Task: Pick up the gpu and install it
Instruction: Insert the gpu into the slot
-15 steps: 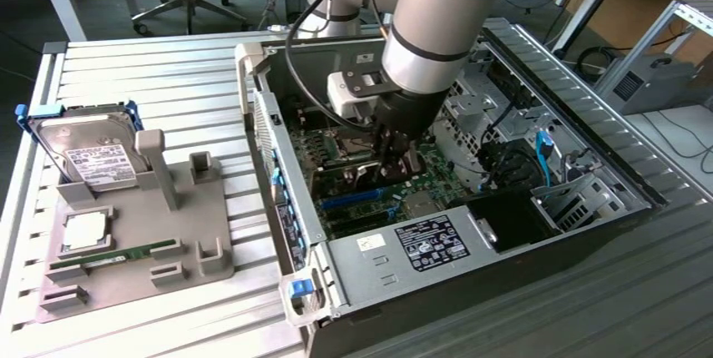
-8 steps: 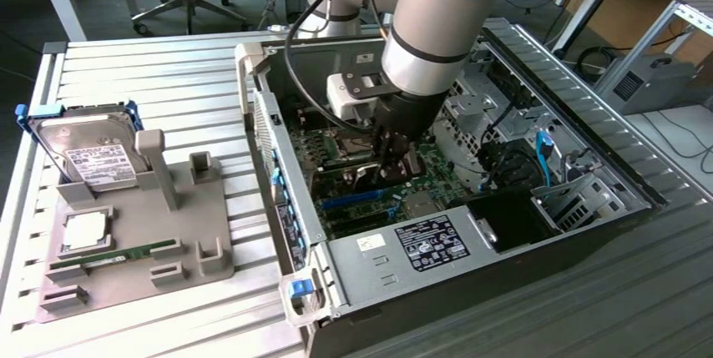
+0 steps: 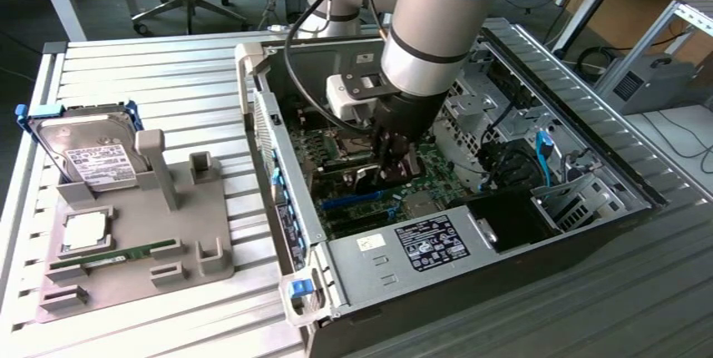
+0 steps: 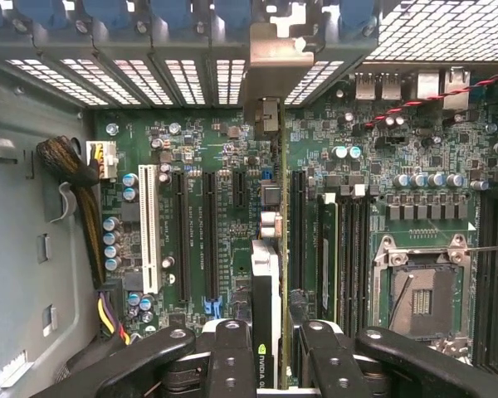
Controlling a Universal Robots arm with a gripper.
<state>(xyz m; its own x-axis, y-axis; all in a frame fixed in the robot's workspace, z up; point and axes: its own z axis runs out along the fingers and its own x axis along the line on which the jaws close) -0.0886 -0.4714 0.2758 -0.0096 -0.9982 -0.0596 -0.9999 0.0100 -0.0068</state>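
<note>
My gripper (image 3: 396,162) reaches down into the open computer case (image 3: 334,283), just above the green motherboard (image 3: 435,176). It is shut on the gpu (image 4: 268,274), which stands on edge between the black fingers (image 4: 232,348). In the wrist view the card runs along a dark expansion slot of the motherboard (image 4: 191,149). Its silvery bracket (image 4: 274,58) reaches the vented rear wall of the case. Whether the card's edge sits fully in the slot is hidden by the card itself. In the exterior view only a dark sliver of the gpu (image 3: 366,177) shows under the fingers.
A white slot (image 4: 149,224), memory slots (image 4: 349,249) and the bare CPU socket (image 4: 419,290) flank the card. A cable bundle (image 4: 75,182) lies by the case wall. Outside the case, a grey holder (image 3: 167,233) carries a hard drive (image 3: 89,153), a memory stick (image 3: 123,254) and a CPU (image 3: 83,231).
</note>
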